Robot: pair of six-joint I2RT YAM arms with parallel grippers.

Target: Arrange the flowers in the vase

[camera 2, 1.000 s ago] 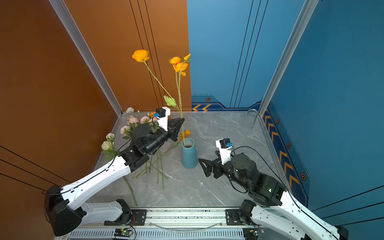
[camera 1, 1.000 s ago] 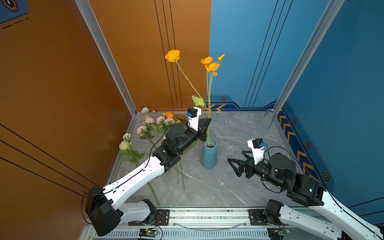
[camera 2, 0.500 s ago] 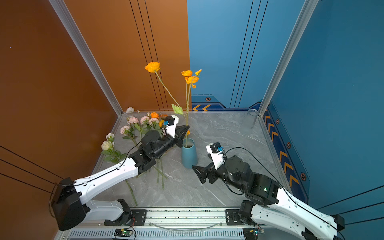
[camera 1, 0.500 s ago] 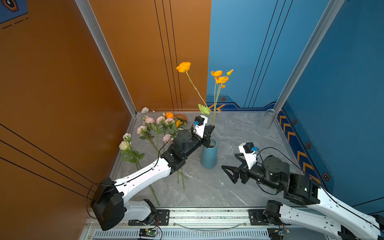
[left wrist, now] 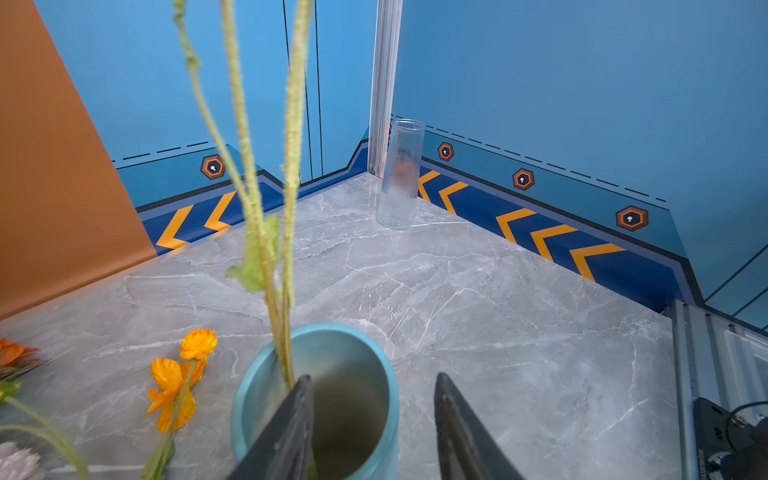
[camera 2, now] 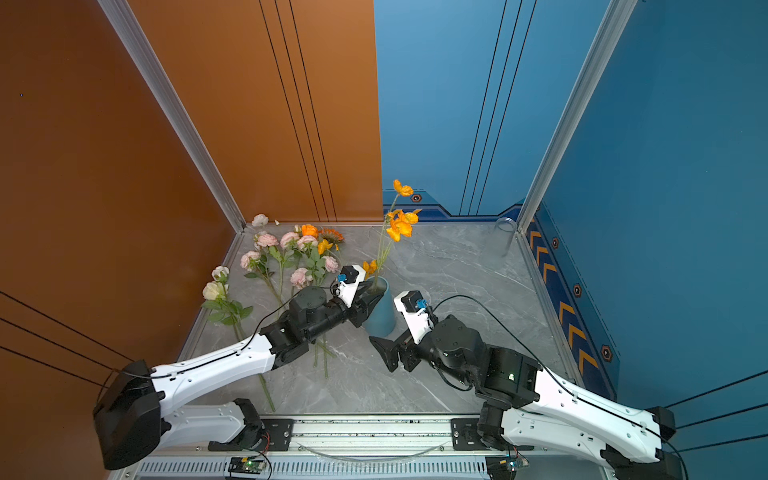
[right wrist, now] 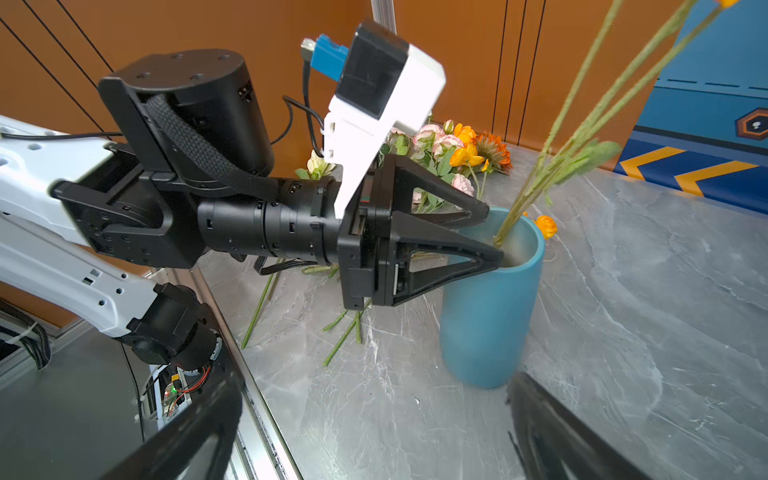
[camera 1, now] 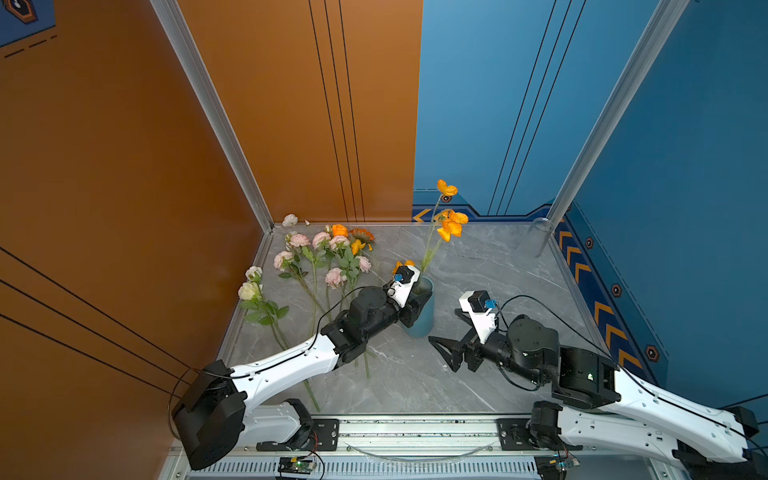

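Robot's left pincer [camera 1: 420, 300] [camera 2: 371, 297] reaches in from the left in both top views to the mouth of a blue vase [camera 1: 422, 322] [camera 2: 382, 320]. The vase stands upright near the middle of a grey marble table [camera 1: 478, 266]. The jaws are parted and grasp nothing. Orange-flowered stems [camera 1: 451, 224] [camera 2: 399, 226] rise from the vase, leaning toward the back wall. The loose flowers [camera 1: 328, 257] [camera 2: 291, 253], pink, cream and orange, lie flat on the table left of the vase, heads toward the back corner. The right pincer [camera 1: 442, 353] [camera 2: 380, 353] hovers high, just right of the vase, jaws spread wide and empty.

Left wrist view: two dark fingers [left wrist: 291, 428] stand apart over the vase's open mouth. Three thin green stems enter the vase just beside one finger, not between the two. An orange bloom [left wrist: 178, 382] lies on the table beside the vase. A clear glass [left wrist: 401, 174] stands at the corner post.

Right wrist view: the left pincer's tips sit at the vase rim, one dipping inside. The stems slant up from the rim's far side. The right pincer's own fingers [right wrist: 552, 428] stand wide apart.
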